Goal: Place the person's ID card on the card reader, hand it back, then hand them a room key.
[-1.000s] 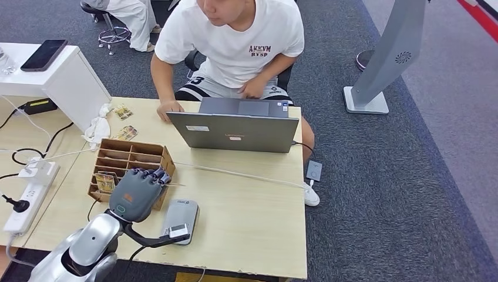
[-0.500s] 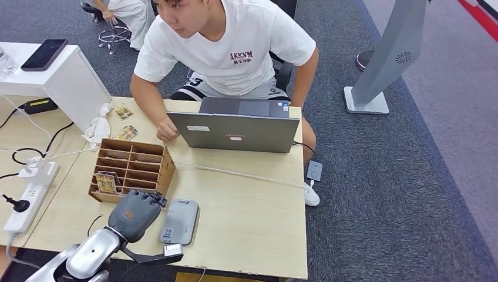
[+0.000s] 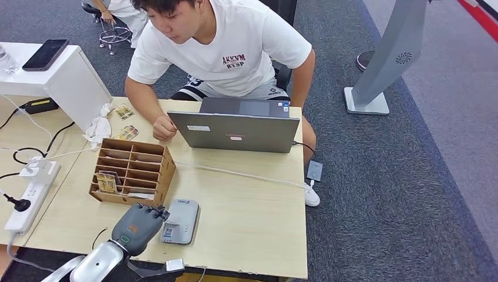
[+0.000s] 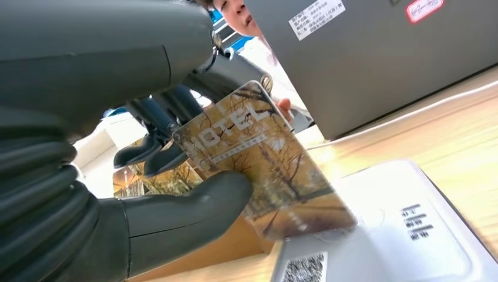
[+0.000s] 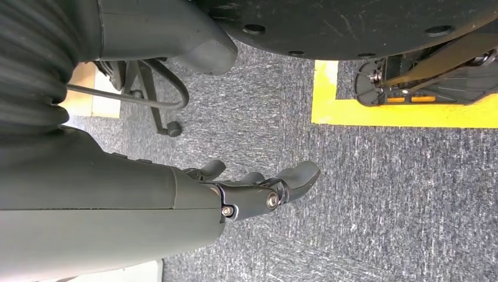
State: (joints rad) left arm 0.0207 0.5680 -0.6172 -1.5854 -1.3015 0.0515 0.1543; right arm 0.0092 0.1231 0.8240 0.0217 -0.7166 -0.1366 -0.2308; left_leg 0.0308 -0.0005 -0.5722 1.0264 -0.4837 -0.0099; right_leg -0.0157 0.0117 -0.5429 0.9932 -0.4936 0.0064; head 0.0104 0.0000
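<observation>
Left hand point(image 4: 117, 176) fingers pinch glossy rectangular room key point(image 4: 264, 170); right hand point(image 5: 176, 200) fingers apart, empty.

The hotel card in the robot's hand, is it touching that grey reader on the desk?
Cannot tell. In the left wrist view the left hand holds the hotel card with its lower edge overlapping the card reader, but no gap or contact shows plainly.

Grey laptop point(image 3: 235, 130) open beside wooden organizer point(image 3: 132, 171).
</observation>
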